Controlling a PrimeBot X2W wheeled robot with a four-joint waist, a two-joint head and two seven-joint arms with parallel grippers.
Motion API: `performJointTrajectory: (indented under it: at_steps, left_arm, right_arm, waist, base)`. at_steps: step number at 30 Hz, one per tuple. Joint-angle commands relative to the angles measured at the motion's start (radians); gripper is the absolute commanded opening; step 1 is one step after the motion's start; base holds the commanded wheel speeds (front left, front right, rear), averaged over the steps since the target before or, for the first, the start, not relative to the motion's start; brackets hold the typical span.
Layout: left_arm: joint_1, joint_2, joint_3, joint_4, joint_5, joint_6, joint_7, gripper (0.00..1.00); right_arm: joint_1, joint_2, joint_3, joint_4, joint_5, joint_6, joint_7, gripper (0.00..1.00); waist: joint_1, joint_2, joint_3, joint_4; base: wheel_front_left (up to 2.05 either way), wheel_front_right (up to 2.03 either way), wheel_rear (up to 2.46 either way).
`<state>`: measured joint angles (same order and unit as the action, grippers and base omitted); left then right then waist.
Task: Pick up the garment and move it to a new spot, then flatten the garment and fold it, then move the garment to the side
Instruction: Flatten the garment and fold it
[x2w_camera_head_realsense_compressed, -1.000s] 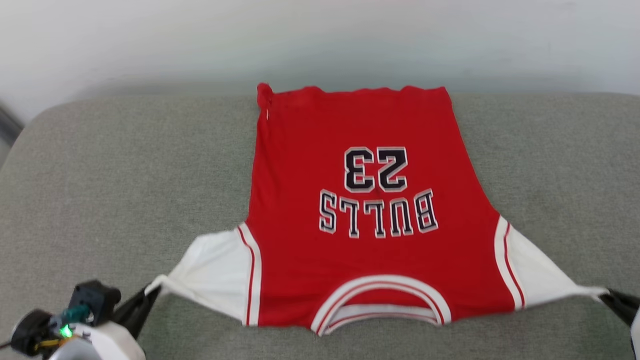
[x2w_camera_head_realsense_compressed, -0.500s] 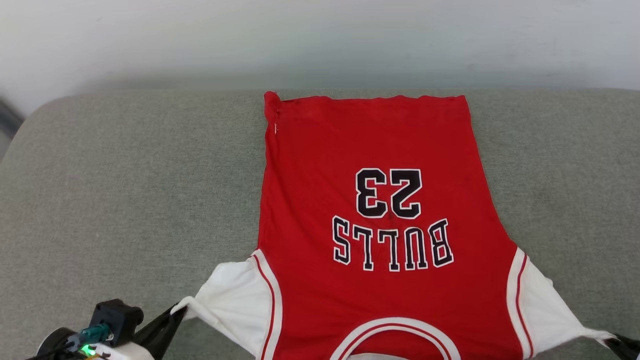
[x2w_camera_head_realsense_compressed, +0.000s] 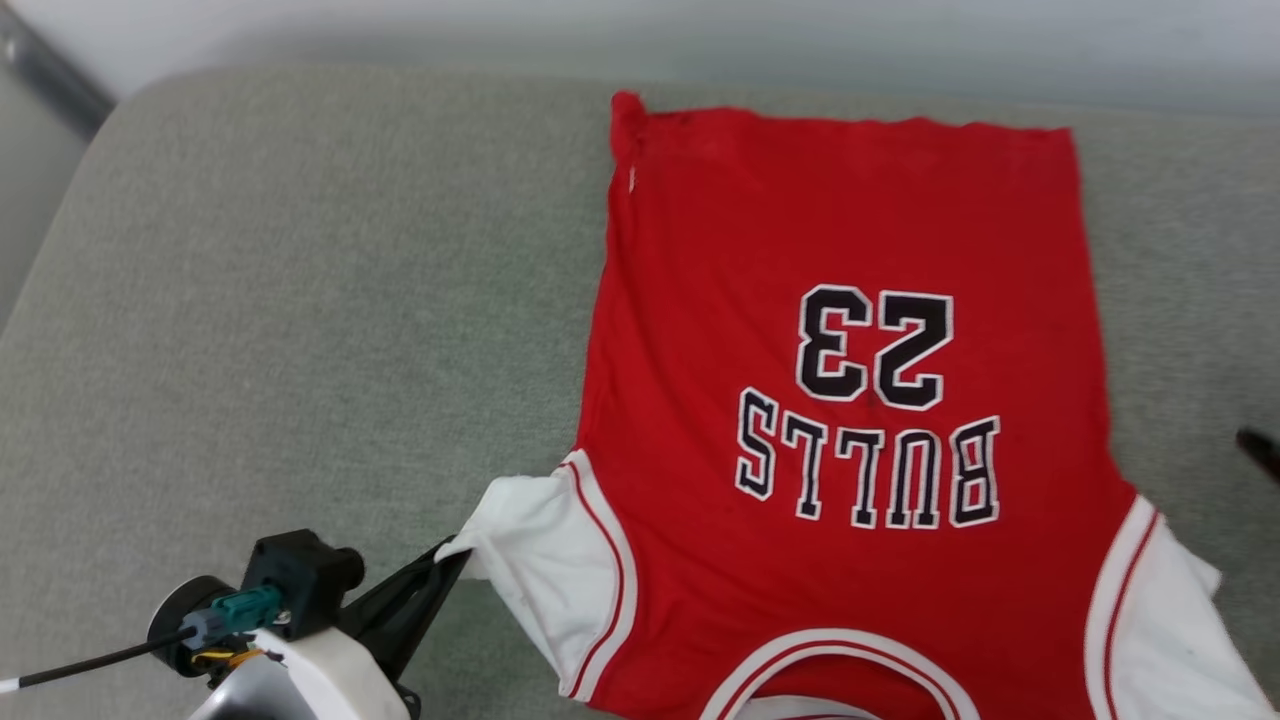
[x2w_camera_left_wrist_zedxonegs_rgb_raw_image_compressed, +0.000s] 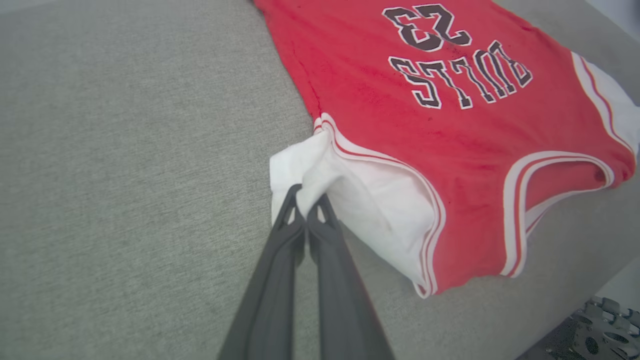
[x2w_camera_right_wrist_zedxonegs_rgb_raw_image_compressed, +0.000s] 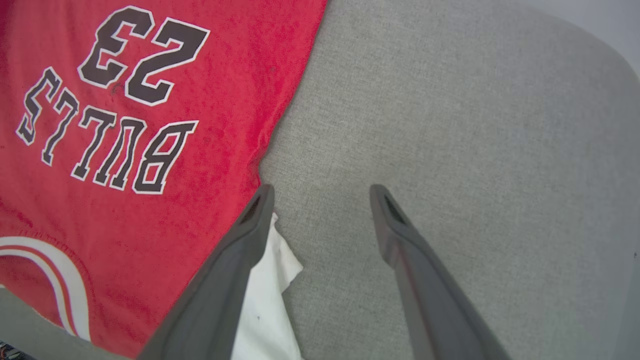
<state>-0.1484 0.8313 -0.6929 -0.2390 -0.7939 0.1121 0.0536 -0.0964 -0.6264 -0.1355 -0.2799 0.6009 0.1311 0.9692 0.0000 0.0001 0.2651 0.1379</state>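
Garment (x2w_camera_head_realsense_compressed: 850, 230), a bright red jersey-style shirt with white short sleeves and red-and-white striped trim, lies spread lettering side up on the broad grey-green woven fabric cushion (x2w_camera_head_realsense_compressed: 300, 300), which runs out past both pairs of jaws. The red body stretches away beyond the tips of the left gripper (x2w_camera_left_wrist_zedxonegs_rgb_raw_image_compressed: 309, 197) and off to their right (the black-and-white "BULLS" lettering (x2w_camera_head_realsense_compressed: 870, 470) and the number 23 (x2w_camera_head_realsense_compressed: 875, 345) read upside down from the head). The left gripper's two long dark fingers are clenched together on the bunched tip of one white sleeve (x2w_camera_left_wrist_zedxonegs_rgb_raw_image_compressed: 370, 200). The cloth is pinched between them and puckers right at the tips, and the sleeve is drawn out from the red body toward the jaws. Grey cushion lies to these jaws' left. The right gripper (x2w_camera_right_wrist_zedxonegs_rgb_raw_image_compressed: 322, 192) stands with its fingers spread wide, with mostly bare cushion between them. The other white sleeve (x2w_camera_right_wrist_zedxonegs_rgb_raw_image_compressed: 265, 310) lies slack on the cushion, beside and partly under the finger on the left of the right wrist view, poking a little into the gap. The garment's red side edge passes just beyond that same fingertip, and the rest spreads off to its left. The striped neckline (x2w_camera_head_realsense_compressed: 840, 670) curves between the two sleeves
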Motion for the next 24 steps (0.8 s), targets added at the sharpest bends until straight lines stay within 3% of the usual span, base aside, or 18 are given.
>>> performJointTrajectory:
  at_steps: [1,9,14,20,24]
  left_arm:
    - [-0.013,-0.001,0.003,-0.029,-0.004,0.011,0.016,0.0]
    - [-0.08,-0.013,-0.021,-0.171,0.031,0.007,0.078,0.0]
    - [-0.113,-0.039,-0.035,-0.218,0.036,-0.007,0.092,0.0]
    - [-0.153,-0.074,-0.056,-0.229,0.06,-0.031,0.084,0.0]
    - [-0.184,-0.077,-0.084,-0.223,0.095,-0.07,0.086,0.0]
  right_arm:
    - [-0.062,0.0,-0.001,-0.005,-0.015,-0.001,0.038,1.0]
    - [-0.398,-0.019,-0.01,0.102,-0.09,-0.001,0.301,1.0]
    - [-0.612,0.012,-0.033,0.182,-0.178,-0.001,0.453,1.0]
    - [-0.794,0.016,-0.01,0.276,-0.295,-0.001,0.547,1.0]
    - [-0.864,0.006,-0.024,0.33,-0.341,-0.001,0.574,1.0]
  waist:
    - [0.0,-0.0001,0.077,0.062]
    - [0.0,-0.0001,0.243,0.189]
    - [0.0,-0.0001,0.322,0.255]
    - [0.0,-0.0001,0.381,0.306]
    - [0.0,-0.0001,0.411,0.346]
  base:
    - [0.0,0.0,0.0]
    - [0.0,0.0,0.0]
    - [0.0,0.0,0.0]
    - [0.0,0.0,0.0]
    - [0.0,0.0,0.0]
